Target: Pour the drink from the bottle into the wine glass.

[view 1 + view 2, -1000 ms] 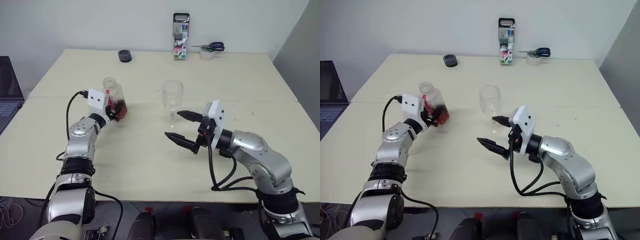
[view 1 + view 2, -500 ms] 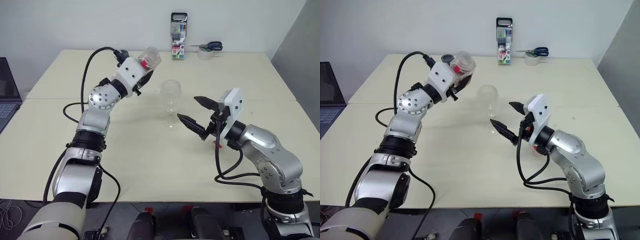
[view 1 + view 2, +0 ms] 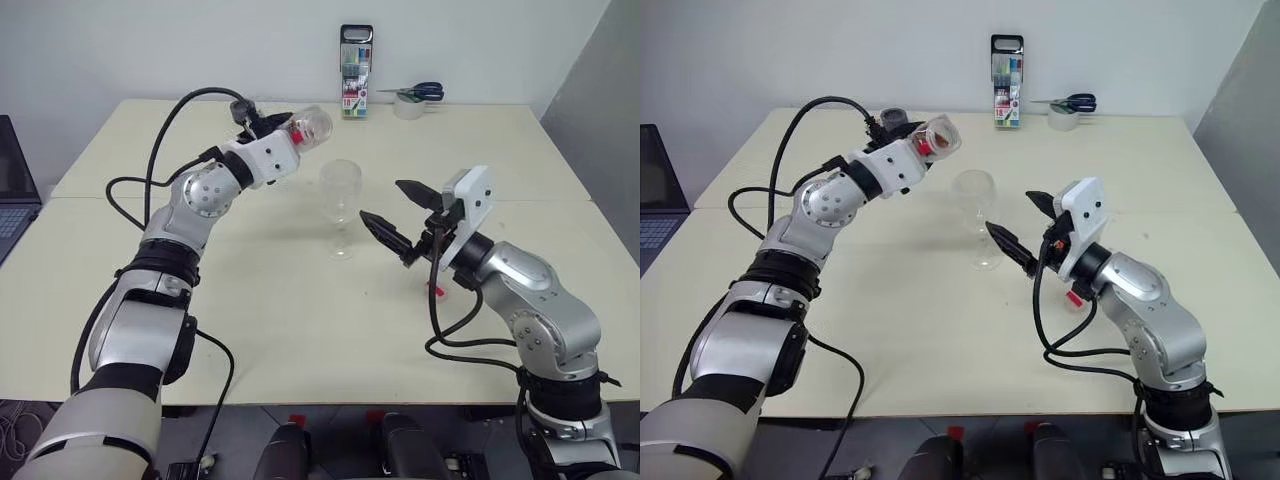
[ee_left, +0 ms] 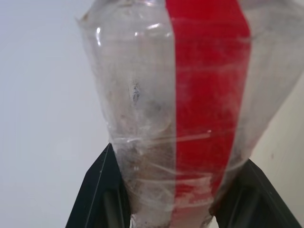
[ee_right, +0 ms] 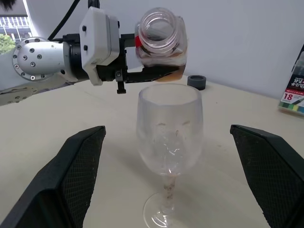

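On the cream bench, the right wrist view reveals the uncapped bottle tilted at the wine glass's 11 o'clock; left claw clamps it, right claw gapes.

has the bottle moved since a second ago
Yes. The bottle, held in the left gripper, has gone up off the table and toward the wine glass, now tipped on its side just left of the rim.

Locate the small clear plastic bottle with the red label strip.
The bottle is tipped on its side in the left gripper, raised left of the wine glass.
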You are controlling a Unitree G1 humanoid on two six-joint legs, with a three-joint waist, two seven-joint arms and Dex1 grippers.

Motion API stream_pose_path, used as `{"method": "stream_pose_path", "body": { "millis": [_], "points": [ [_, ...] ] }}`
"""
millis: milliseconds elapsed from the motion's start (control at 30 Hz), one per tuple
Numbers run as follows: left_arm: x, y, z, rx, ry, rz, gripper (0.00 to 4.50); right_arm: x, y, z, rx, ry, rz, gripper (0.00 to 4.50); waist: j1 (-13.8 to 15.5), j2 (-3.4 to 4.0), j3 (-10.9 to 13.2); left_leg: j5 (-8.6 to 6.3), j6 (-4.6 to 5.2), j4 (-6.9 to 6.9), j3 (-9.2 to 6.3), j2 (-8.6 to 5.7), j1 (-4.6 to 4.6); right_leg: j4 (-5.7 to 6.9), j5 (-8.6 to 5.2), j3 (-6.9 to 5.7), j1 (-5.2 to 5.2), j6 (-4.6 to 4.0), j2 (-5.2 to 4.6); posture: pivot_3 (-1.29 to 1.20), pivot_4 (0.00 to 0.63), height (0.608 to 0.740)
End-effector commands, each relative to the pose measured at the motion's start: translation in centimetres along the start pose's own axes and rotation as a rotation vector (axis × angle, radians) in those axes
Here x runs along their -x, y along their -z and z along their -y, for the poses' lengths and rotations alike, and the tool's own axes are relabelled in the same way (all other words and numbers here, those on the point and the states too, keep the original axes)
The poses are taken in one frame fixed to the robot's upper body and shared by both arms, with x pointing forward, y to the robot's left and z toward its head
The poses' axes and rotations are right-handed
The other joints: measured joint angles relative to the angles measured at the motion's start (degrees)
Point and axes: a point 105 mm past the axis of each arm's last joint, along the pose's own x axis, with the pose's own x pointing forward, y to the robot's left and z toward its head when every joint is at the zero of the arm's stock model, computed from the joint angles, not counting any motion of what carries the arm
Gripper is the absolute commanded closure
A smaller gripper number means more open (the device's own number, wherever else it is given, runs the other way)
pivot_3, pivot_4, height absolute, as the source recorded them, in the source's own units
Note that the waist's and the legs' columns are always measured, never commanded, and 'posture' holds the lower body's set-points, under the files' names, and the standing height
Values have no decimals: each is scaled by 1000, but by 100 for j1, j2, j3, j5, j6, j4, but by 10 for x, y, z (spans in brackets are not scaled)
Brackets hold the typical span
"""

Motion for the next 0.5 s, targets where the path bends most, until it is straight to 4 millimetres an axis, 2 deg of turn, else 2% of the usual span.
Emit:
{"method": "stream_pose_path", "body": {
  "millis": [33,500],
  "points": [
    [-4,-17,-23,-103,-57,72,2787,1,-16,1,30,-21,45,0,-1,0,0,0,0,0,-1,0,-1,-1,0,-1,0,0,0,0,150,740],
    [-3,-17,-30,-288,-65,78,2787,8,-17,1,53,-81,23,0,-23,0,0,0,0,1,0,-1,-4,7,0,-1,-6,0,0,0,150,740]
  ]
}}
